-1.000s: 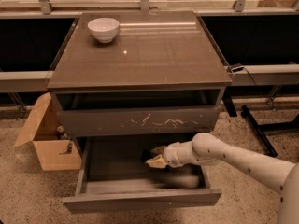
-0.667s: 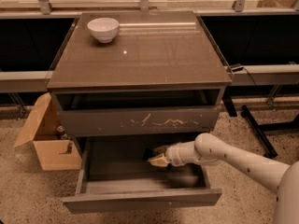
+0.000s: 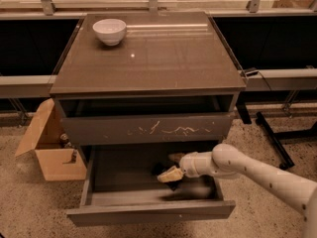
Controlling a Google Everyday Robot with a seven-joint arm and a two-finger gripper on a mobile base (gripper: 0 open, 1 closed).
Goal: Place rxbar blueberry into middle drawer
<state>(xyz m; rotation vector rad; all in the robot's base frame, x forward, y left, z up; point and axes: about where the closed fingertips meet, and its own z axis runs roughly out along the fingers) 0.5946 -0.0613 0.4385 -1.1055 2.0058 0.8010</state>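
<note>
The middle drawer (image 3: pixel 148 213) of the grey cabinet is pulled open, with a plain front panel and a dark inside. My gripper (image 3: pixel 169 174) reaches in from the right and hangs low over the drawer floor near its middle. It is open, and the rxbar blueberry (image 3: pixel 160 168) shows only as a small dark piece sticking out at the gripper's left. Most of the bar is hidden by the gripper.
Above the open drawer is a drawer with white scratches on its front (image 3: pixel 148 129). A white bowl (image 3: pixel 109 31) stands at the back left of the cabinet top (image 3: pixel 163 58). An open cardboard box (image 3: pixel 52 150) sits on the floor to the left. A dark metal stand (image 3: pixel 277 143) is on the right.
My gripper has opened and shifted slightly sideways in the open drawer, where the bar lies. Nothing else has moved.
</note>
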